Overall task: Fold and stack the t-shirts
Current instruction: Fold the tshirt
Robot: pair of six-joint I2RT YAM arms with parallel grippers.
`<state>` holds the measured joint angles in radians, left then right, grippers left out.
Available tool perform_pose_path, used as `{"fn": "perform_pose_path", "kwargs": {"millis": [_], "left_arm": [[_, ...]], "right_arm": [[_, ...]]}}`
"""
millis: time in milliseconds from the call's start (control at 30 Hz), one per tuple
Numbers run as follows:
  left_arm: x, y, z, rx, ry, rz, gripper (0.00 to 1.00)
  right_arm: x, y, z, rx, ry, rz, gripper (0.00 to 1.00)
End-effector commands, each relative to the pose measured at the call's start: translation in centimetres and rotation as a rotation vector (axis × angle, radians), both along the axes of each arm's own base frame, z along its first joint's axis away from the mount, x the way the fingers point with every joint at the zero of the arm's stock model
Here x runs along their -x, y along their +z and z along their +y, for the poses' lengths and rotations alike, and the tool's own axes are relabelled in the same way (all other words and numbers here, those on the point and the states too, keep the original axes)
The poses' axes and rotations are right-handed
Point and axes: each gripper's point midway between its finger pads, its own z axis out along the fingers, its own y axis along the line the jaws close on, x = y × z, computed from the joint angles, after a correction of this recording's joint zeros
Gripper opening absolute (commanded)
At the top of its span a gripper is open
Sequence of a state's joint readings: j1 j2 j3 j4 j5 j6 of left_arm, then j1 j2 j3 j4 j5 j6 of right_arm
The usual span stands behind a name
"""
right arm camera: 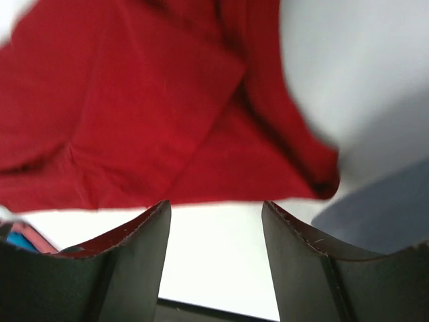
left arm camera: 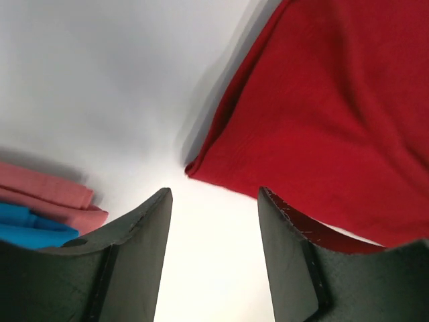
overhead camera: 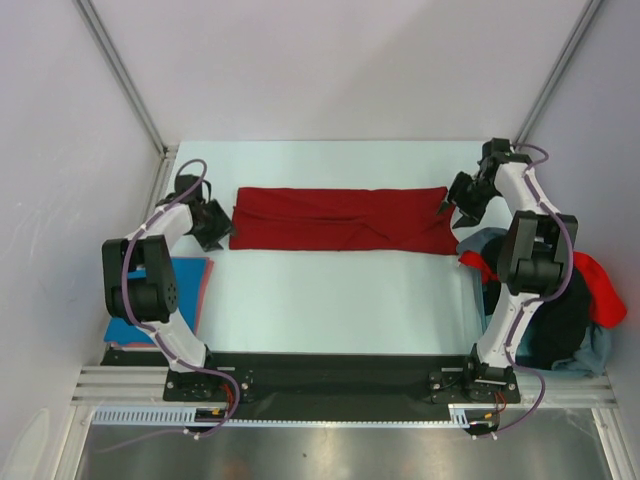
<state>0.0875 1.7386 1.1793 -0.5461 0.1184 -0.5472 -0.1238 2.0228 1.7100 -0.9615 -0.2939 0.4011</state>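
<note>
A dark red t-shirt lies folded into a long flat strip across the middle of the table. My left gripper stands open just off its left end, and the shirt's corner lies just beyond the empty jaws. At the strip's right end my right gripper is also open. The red cloth lies beyond its fingers, and nothing is between them. A folded stack with a bright blue t-shirt on a pink-red one rests at the left.
At the right edge lies a loose pile of black, brighter red and pale grey-blue shirts, partly behind the right arm. Enclosure walls and metal posts stand close on both sides. The arms' bases sit on a dark rail at the near edge.
</note>
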Motion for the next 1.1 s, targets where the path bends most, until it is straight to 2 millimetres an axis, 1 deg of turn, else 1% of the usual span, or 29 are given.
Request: {"fn": "perform_pose_path", "kwargs": {"millis": [0,33,67,100,133,167,200,233,300,400,533,567,733,833,933,967,1033,1067], "left_arm": [[0.6,-0.6,-1.3,0.055,-0.016,-0.020,0.59],[0.7,-0.8,-1.3,0.056,-0.013,-0.015,0.59],[0.9,-1.2,-1.3,0.057,-0.009,-0.007,0.60],[1.0,-1.7,-1.4,0.056,-0.010,0.003,0.60],[1.1,-2.0,-1.3,0.054,-0.008,0.009,0.60],[1.1,-2.2,-1.3,0.052,-0.005,0.013,0.60],[0.9,-2.3,-1.3,0.049,-0.004,0.007,0.60],[0.8,-2.6,-1.2,0.046,0.000,0.013,0.60],[0.4,-2.7,-1.1,0.046,0.008,0.011,0.60],[0.2,-2.7,-1.0,0.047,0.029,0.007,0.59],[0.2,-3.2,-0.9,0.043,0.038,0.026,0.57],[-0.2,-3.7,-1.0,0.054,0.046,0.038,0.55],[-0.8,-3.4,-1.1,0.063,0.054,0.033,0.53],[-0.5,-3.5,-1.2,0.071,0.059,0.047,0.52],[0.2,-4.4,-1.6,0.097,0.062,0.083,0.45],[0.4,-4.6,-1.8,0.103,0.060,0.091,0.40],[0.6,-5.0,-1.8,0.105,0.060,0.104,0.34],[0.8,-5.2,-1.7,0.101,0.062,0.112,0.26]], "right_arm": [[1.1,2.6,1.3,-0.005,0.066,-0.104,0.63],[1.5,2.5,1.6,-0.009,0.074,-0.106,0.63],[2.5,1.7,1.7,-0.009,0.079,-0.080,0.64],[2.8,2.0,1.8,-0.010,0.081,-0.091,0.64],[3.0,1.9,1.9,-0.012,0.087,-0.094,0.64],[3.7,1.3,2.1,-0.016,0.088,-0.076,0.64],[3.9,1.6,2.2,-0.016,0.094,-0.088,0.64],[4.2,1.4,2.3,-0.017,0.097,-0.084,0.64],[4.6,1.0,2.4,-0.015,0.101,-0.072,0.65],[4.8,1.1,2.5,-0.016,0.108,-0.074,0.65],[4.6,1.4,2.5,-0.019,0.105,-0.085,0.65],[4.5,1.3,2.6,-0.023,0.105,-0.085,0.66],[4.4,0.9,2.4,-0.017,0.099,-0.072,0.66],[4.5,0.5,2.2,-0.006,0.087,-0.056,0.67],[4.5,0.1,1.9,0.006,0.069,-0.038,0.66],[4.5,-0.1,1.5,0.025,0.060,-0.032,0.66],[4.6,-0.6,1.1,0.040,0.044,-0.013,0.65],[4.6,-0.7,0.9,0.049,0.036,-0.008,0.65]]}}
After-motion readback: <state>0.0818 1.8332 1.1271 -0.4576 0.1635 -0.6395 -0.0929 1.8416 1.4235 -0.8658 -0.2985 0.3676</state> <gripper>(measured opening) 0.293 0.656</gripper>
